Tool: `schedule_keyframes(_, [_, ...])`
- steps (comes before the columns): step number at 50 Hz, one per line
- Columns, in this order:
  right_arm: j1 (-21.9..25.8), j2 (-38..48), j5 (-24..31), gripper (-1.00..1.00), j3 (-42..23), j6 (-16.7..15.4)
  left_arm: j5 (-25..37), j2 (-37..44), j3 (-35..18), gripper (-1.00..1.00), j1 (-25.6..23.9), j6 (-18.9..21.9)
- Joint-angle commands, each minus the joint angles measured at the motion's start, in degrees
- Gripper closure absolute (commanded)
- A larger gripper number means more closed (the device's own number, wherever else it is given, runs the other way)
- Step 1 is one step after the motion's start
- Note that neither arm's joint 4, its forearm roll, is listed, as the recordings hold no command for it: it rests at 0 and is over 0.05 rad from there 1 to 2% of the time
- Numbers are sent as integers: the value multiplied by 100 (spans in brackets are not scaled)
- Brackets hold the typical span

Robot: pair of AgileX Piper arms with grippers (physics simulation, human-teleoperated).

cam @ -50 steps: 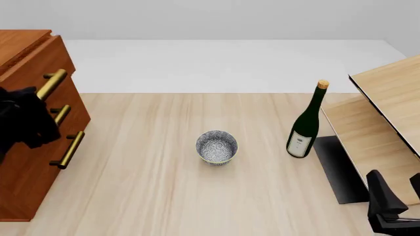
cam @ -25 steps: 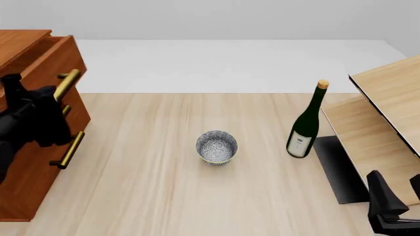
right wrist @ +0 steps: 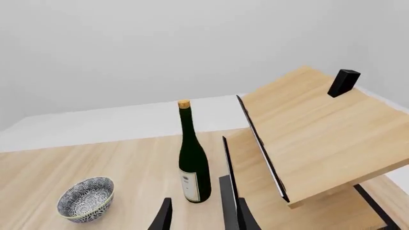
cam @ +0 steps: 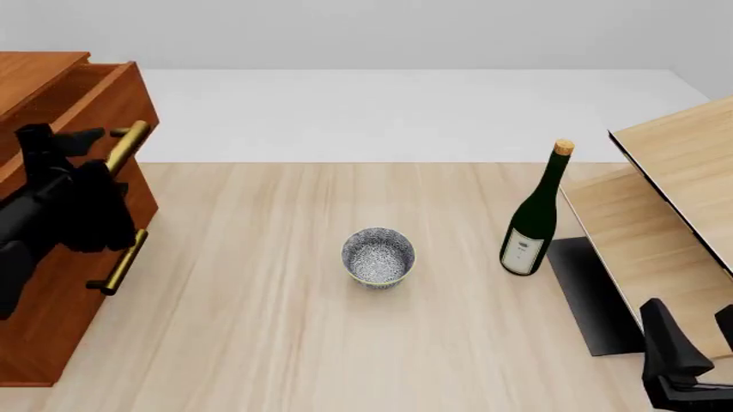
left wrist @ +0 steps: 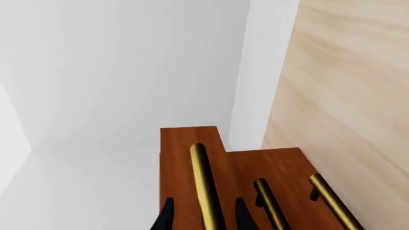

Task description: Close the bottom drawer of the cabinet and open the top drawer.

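Observation:
The reddish-brown cabinet [cam: 33, 70] stands at the table's left edge. Its top drawer [cam: 112, 96] juts out to the right of the two fronts below it. My left gripper [cam: 87, 146] is open around that drawer's brass handle [cam: 129, 144]. In the left wrist view the handle [left wrist: 204, 187] runs between the two black fingertips of the gripper [left wrist: 203, 219]. The bottom drawer [cam: 63, 309] sits pushed in, and its handle [cam: 119, 263] shows below my left arm. My right gripper [cam: 694, 343] hovers open and empty at the near right; the right wrist view shows it [right wrist: 203, 218] the same way.
A patterned bowl [cam: 378, 255] sits mid-table. A green wine bottle [cam: 535, 215] stands to its right. Beyond the bottle, a pale slanted wooden stand [cam: 675, 197] on a black base [cam: 590, 296] fills the right side, close to my right gripper.
The top drawer has slid out to the right, with my left gripper on its handle moving along. The right arm has stayed still.

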Motion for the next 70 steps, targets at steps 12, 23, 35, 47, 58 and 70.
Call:
schedule_keyframes(12, [6,21,-16,-100,-3,4,-68,194,-260,-100,-148,-25])
schedule_keyframes(23, [2,52,-48,-100,-3,7,-40,159,-244,-100,-170,-55])
schedule_keyframes(35, [-1,70,-50,-100,-22,6,-54,210,-276,-100,-231,-100])
schedule_keyframes(47, [-6,221,-144,-100,-78,14,95,209,-374,-100,-315,-247])
schedule_keyframes(58, [-8,181,-96,-100,-88,41,185,172,-363,-100,-414,-382])
schedule_keyframes(70, [-12,127,-74,-100,-54,69,207,62,-194,-100,-544,-483])
